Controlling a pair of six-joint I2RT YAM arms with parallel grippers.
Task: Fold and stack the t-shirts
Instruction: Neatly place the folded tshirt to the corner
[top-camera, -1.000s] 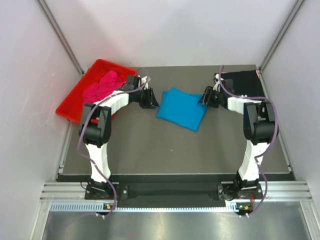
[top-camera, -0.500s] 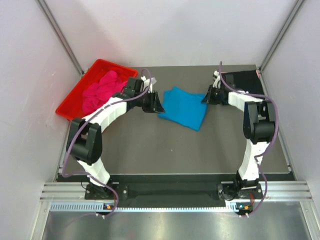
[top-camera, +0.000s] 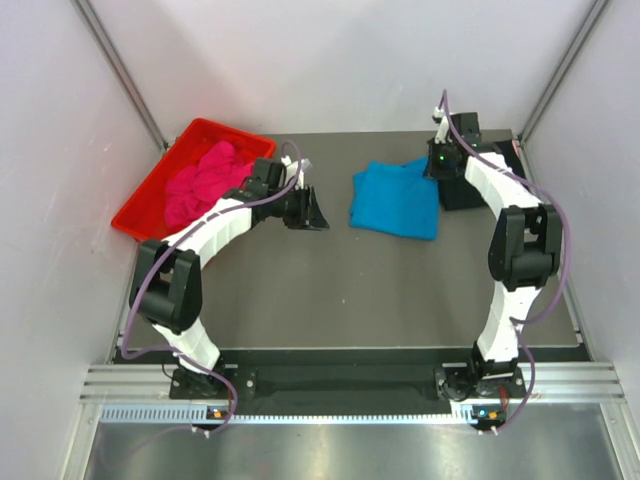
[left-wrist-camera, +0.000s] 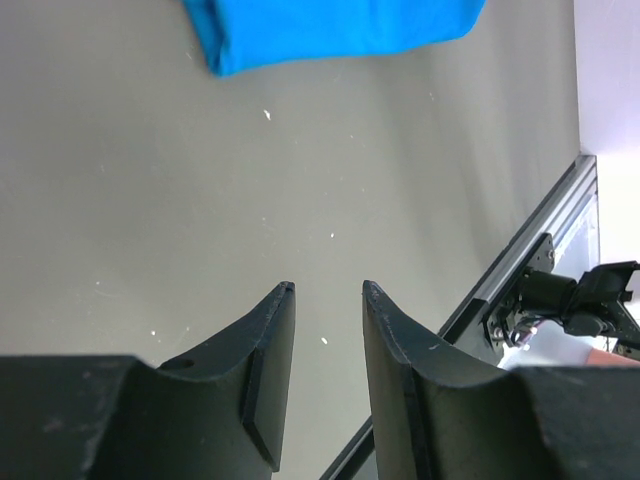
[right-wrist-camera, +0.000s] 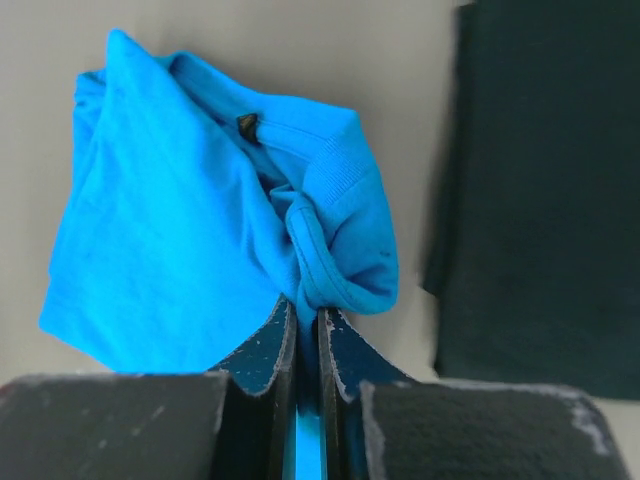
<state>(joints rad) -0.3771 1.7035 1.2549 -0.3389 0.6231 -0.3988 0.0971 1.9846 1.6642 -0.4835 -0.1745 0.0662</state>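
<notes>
The folded turquoise t-shirt (top-camera: 395, 200) lies at about 1 o'clock from the table's middle, just beside the black t-shirt (top-camera: 472, 192), which is spread flat toward 2 o'clock in the far right corner. In the right wrist view, a bunched edge near the collar of the turquoise t-shirt (right-wrist-camera: 200, 250) is pinched between the nearly closed fingers of the right gripper (right-wrist-camera: 305, 310). The black t-shirt (right-wrist-camera: 540, 200) is seen at 3 o'clock of the pinch. The grip is judged to be taken on the side nearest the black cloth so that the folded bundle can be drawn across onto it as the second layer of the stack. The cloth is puckered at the pinch, so the fold could be pulled loose if it is dragged flat along the table (left-wrist-camera: 150, 180).

The left gripper (left-wrist-camera: 328, 290) is held with its fingers parted over bare table, nothing between them. The turquoise t-shirt (left-wrist-camera: 330, 25) is well apart at 12 o'clock of it, so the right arm's path is probably being kept free. In the top view the left gripper (top-camera: 315, 212) is set between the shirt and the red tray (top-camera: 130, 215) at 10 o'clock. The magenta t-shirt (top-camera: 205, 180) is heaped unfolded in the tray, evidently not yet handled.
</notes>
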